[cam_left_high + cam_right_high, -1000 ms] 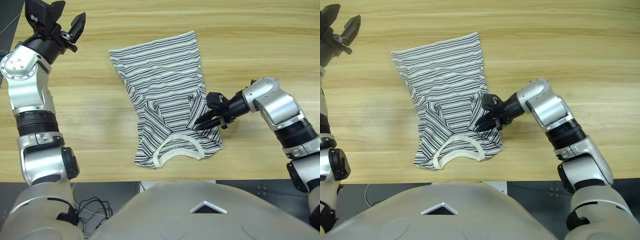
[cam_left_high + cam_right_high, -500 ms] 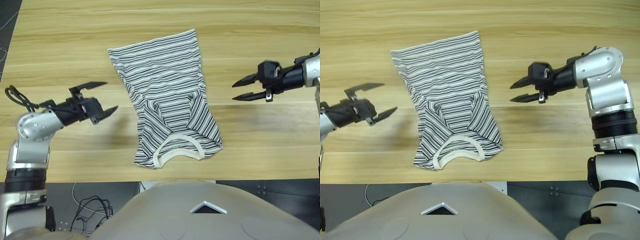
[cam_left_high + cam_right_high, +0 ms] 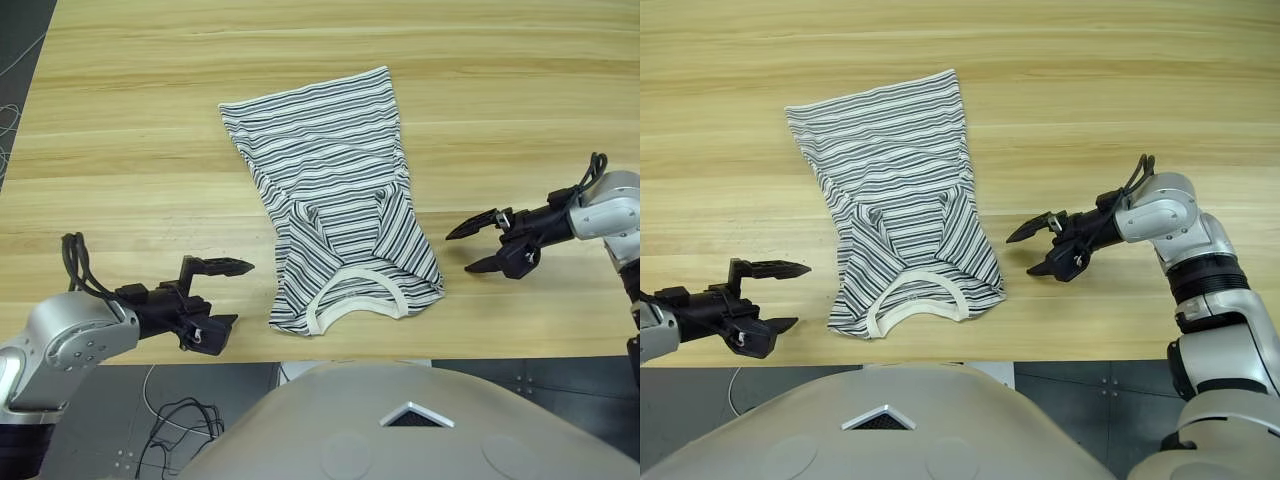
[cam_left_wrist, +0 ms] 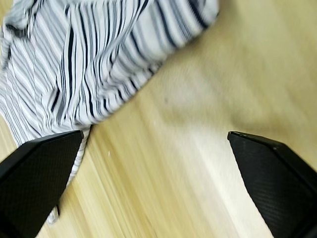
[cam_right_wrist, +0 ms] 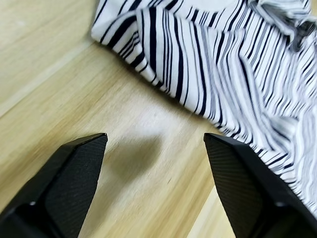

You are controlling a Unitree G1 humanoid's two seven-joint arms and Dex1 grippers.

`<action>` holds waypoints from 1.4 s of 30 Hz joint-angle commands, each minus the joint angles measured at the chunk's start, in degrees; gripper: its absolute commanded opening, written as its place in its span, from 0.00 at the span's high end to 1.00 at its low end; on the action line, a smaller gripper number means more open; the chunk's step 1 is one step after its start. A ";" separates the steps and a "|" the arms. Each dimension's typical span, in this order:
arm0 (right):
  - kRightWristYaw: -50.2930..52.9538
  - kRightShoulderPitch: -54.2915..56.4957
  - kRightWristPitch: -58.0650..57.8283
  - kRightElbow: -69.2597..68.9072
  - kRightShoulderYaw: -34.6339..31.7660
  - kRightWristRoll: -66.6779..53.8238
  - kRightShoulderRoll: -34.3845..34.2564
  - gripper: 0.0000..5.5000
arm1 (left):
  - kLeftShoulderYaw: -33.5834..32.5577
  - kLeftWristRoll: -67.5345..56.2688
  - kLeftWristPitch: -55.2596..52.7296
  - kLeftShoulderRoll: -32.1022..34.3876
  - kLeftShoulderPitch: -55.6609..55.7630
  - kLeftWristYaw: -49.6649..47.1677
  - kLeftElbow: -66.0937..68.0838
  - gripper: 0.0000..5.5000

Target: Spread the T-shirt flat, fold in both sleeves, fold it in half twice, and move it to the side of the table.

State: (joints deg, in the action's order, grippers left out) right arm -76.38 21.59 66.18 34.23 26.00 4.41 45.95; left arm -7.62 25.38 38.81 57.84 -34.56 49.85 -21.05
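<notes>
A: Where's the shirt?
B: T-shirt (image 3: 335, 225) lies mid-surface (image 3: 130, 120), collar (image 3: 358, 296) at 6 o'clock, hem (image 3: 305, 92) at 12, the whole thing canted slightly toward 11. Sleeves (image 3: 397, 215) lie folded in over the chest. Not folded in half yet.
A: Left side?
B: Left gripper (image 3: 242, 292) sits low over the wood at 8 o'clock from the shirt, near its collar-end corner, clear of the cloth. Jaws spread wide, nothing in them, tips aimed toward 3.
A: Right?
B: Right gripper (image 3: 458, 252) is at 4 o'clock from the shirt, just off the shoulder edge, not touching. Jaws also spread, empty, tips aimed toward 9.
A: Wrist cams agree?
B: Yes. On the left wrist view the fingers (image 4: 34, 173) frame bare wood, with the striped edge lying just beyond them. On the right wrist view it's the same layout: fingers (image 5: 74, 173) apart over wood, stripes past the tips, a soft shadow on the grain between them.
A: Cloth flat?
B: Mostly. A few wrinkles run across the chest where the sleeves overlap.
</notes>
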 commanded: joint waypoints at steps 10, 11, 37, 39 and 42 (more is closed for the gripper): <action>17.55 1.61 23.44 6.78 6.16 10.93 -2.99 0.34 | 10.88 16.45 11.60 -0.73 8.15 -14.10 6.48 0.01; 18.77 1.76 23.68 7.01 6.53 11.96 -3.06 0.34 | 11.25 15.62 11.37 -0.59 7.99 -14.06 5.85 0.01; 68.19 2.80 16.61 11.46 10.56 66.87 -4.63 0.88 | 20.50 3.78 1.57 0.64 18.27 -5.27 4.55 0.48; 73.52 3.50 14.96 11.59 13.47 69.75 -4.25 0.94 | 21.25 2.74 1.17 0.67 19.01 -4.36 4.44 0.54; 80.57 4.80 12.80 11.83 17.82 72.98 -3.68 0.98 | 22.32 0.81 0.30 0.59 20.13 -2.97 4.05 0.64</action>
State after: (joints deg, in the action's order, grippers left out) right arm 2.72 28.90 87.54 43.82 37.57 66.27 40.97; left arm 13.70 28.15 40.31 58.31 -16.58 44.94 -16.61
